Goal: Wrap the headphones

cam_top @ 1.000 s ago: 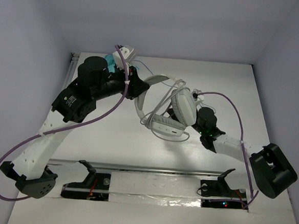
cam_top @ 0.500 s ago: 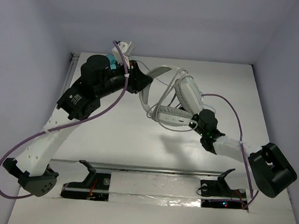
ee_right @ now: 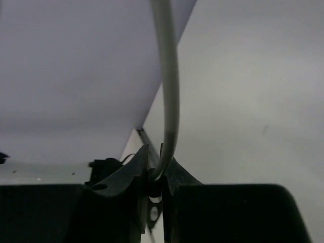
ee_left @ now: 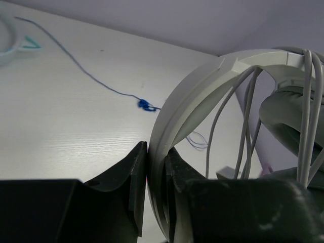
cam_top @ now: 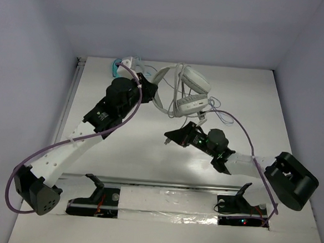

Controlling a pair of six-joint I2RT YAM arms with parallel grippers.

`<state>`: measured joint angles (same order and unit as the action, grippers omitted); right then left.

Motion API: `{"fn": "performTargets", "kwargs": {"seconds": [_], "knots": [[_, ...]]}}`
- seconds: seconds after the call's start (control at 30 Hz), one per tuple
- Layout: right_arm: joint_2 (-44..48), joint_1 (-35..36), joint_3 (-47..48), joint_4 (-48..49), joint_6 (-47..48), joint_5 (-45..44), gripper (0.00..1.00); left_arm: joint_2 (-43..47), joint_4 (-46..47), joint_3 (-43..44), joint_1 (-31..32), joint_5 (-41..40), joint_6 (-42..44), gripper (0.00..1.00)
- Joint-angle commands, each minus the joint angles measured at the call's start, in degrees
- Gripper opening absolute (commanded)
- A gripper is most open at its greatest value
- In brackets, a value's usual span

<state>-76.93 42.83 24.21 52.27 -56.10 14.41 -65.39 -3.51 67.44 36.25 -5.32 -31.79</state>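
The white headphones (cam_top: pixel 189 93) hang above the far middle of the table, with their grey cable (cam_top: pixel 180 88) looped around the band. My left gripper (cam_top: pixel 149 91) is shut on the white headband (ee_left: pixel 172 116); the jaws press both of its faces. A grey ear pad (ee_left: pixel 286 114) and cable loops (ee_left: pixel 247 117) show at the right of the left wrist view. My right gripper (cam_top: pixel 170 137) is nearer than the headphones and to their left. It is shut on the grey cable (ee_right: pixel 169 96), which runs up from the jaws (ee_right: pixel 156 169).
The smaller teal headphones (cam_top: pixel 116 69) lie at the far left behind my left arm, and their thin cable with the blue plug (ee_left: pixel 147 105) trails across the table. White walls stand on three sides. A metal rail (cam_top: pixel 163 184) runs along the near edge.
My left gripper has carried the headphones farther away, turning them. My right gripper has left the ear cup and swung left and nearer with the cable.
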Motion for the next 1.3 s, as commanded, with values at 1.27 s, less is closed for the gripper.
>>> {"fn": "performTargets", "kwargs": {"seconds": [1.27], "knots": [[-13.2,15.4,9.6,23.9,-26.8,-27.7,0.12,7.4,30.7,-40.0,13.8,-37.1,-8.7,0.0]]}}
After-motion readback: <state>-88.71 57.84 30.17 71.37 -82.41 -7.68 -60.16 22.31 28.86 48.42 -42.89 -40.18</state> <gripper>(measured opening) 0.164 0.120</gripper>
